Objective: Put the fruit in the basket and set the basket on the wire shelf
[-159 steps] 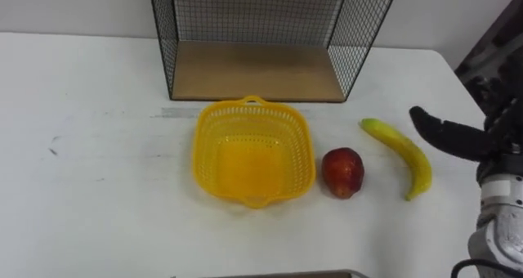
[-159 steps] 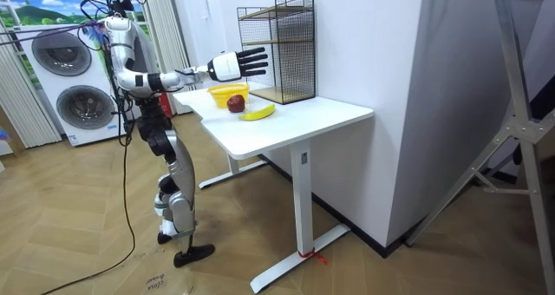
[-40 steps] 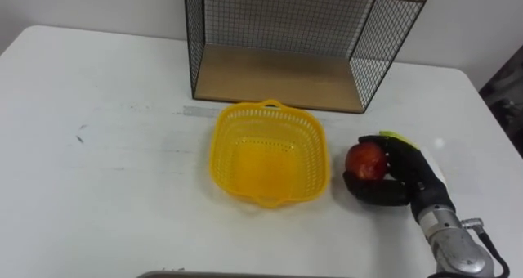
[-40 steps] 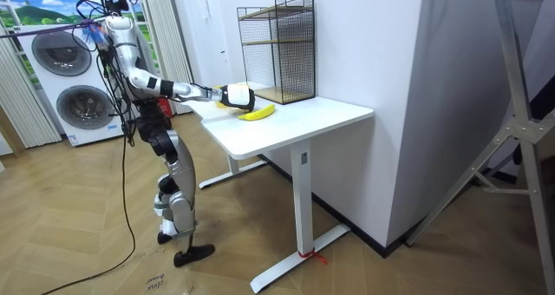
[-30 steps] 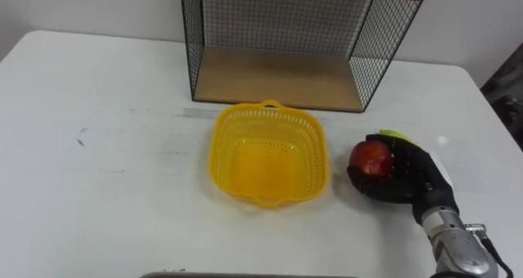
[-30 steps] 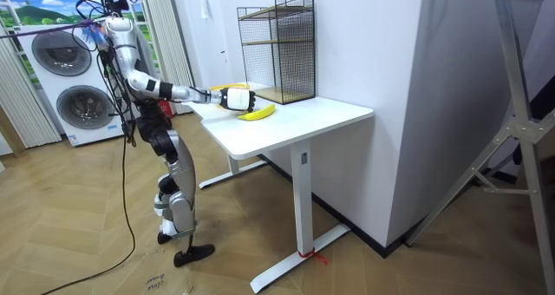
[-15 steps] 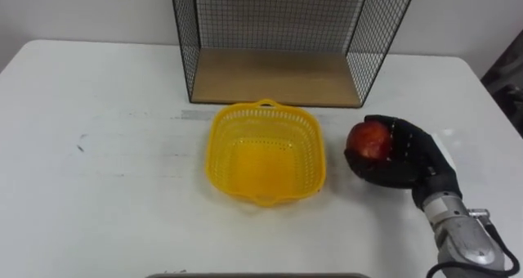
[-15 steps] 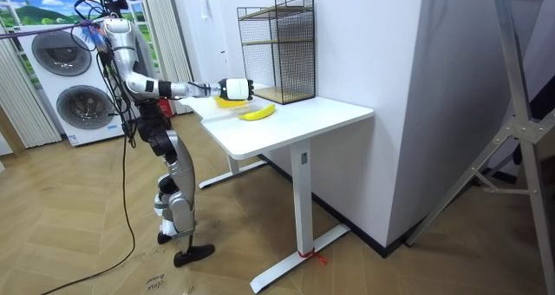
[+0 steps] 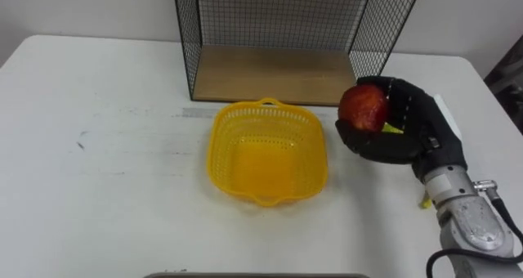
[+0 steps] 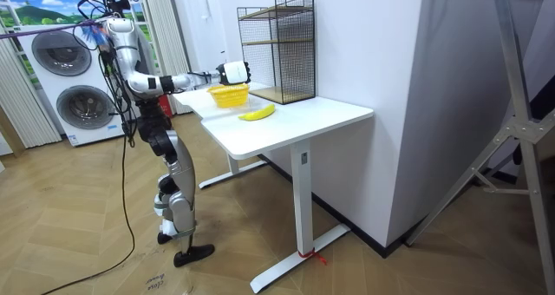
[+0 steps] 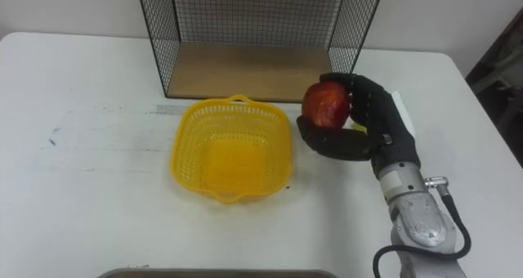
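**One apple in hand, one banana on the table, one basket empty**

There are two pieces of fruit. The single apple [image 9: 364,106], round, smooth and red, sits in the robot's right hand [image 9: 396,139]. The black fingers and thumb are curled round it. The hand holds it off the table, just right of the basket and in front of the shelf's right front corner.

The single banana [image 10: 257,113], long, curved and yellow, lies on the table [image 9: 98,188] to the right of the basket. In the eye views the hand covers most of it.

The one basket [image 9: 265,159] is yellow plastic, squarish with rounded corners. Its walls are perforated and it has a small handle at the near and far rims. Nothing lies inside it.

Just behind it stands the one wire shelf [image 9: 274,73], with black mesh walls and flat wooden boards.

The table top is smooth and white. In the room view the robot stands at the table's long side, its right arm stretched out over it.
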Controlling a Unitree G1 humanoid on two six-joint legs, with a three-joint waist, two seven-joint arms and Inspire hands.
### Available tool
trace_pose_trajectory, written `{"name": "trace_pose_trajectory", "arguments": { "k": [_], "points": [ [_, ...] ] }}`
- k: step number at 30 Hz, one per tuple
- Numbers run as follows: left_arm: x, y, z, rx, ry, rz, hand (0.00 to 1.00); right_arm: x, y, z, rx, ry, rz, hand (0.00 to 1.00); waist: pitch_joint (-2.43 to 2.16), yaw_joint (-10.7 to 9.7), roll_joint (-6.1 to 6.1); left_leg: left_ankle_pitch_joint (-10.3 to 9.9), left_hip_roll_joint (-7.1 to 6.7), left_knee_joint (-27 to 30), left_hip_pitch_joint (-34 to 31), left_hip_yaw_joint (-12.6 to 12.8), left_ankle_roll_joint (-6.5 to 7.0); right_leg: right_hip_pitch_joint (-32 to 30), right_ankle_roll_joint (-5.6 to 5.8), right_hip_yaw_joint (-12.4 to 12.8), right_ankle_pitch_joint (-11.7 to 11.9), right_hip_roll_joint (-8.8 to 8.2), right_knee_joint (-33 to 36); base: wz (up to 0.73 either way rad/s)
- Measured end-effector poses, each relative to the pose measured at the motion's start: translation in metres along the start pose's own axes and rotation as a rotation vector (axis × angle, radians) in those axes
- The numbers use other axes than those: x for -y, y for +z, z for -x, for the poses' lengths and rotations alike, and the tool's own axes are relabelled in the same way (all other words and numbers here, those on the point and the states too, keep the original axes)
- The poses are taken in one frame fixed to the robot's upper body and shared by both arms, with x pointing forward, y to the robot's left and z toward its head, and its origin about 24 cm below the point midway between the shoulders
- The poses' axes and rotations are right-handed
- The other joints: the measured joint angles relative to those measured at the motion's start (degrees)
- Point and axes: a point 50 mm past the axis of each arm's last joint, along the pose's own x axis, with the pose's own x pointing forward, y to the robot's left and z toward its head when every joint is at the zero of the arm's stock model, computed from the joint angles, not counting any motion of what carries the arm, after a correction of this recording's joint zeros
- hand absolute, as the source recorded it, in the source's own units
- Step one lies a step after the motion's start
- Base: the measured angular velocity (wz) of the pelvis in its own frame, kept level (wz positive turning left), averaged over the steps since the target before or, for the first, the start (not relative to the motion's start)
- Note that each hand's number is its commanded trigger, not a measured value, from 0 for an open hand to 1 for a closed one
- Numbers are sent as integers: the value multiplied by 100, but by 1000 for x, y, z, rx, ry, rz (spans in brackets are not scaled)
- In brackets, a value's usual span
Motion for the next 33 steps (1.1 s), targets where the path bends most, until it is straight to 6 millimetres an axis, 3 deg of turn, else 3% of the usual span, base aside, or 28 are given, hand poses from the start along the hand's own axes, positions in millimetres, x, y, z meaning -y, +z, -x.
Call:
{"name": "trace_pose_trajectory", "arguments": {
  "k": [13,21,26,27,28,29,30,33],
  "points": [
    [0,4,-1,10,-7,-24,0,-25,9,-2,32,141,111,100,23,129,-68,-1,1,5,-16,29,0,-13,-4,15,3,2,18,0],
    [0,8,-1,26,-26,-57,0,-34,7,-2,22,201,141,100,-7,138,-124,0,1,3,-68,41,0,-72,-4,29,3,2,20,0],
    [-1,10,-2,32,-26,-67,0,-35,6,-2,10,205,142,97,-3,160,-132,0,3,3,-71,53,1,-83,-4,39,3,5,19,0],
    [-1,11,-2,34,-25,-67,0,-36,6,-1,9,208,142,84,3,160,-136,0,5,3,-71,56,0,-85,-4,43,3,7,19,0],
    [-1,12,-2,35,-25,-67,0,-36,6,-1,7,209,141,25,14,161,-131,0,5,3,-75,56,0,-89,-4,43,4,7,20,0],
    [-1,12,-2,36,-24,-68,0,-36,6,-1,8,209,141,8,15,161,-133,0,5,5,-80,56,0,-93,-4,42,4,7,20,0],
    [-2,12,-2,36,-24,-70,0,-37,6,-1,8,210,141,0,17,161,-137,0,5,7,-87,56,1,-98,-5,42,4,7,20,0],
    [-2,12,-2,37,-23,-78,0,-38,6,-1,7,218,139,0,21,161,-142,0,5,7,-93,56,1,-102,-5,41,4,7,22,0]
  ]
}}
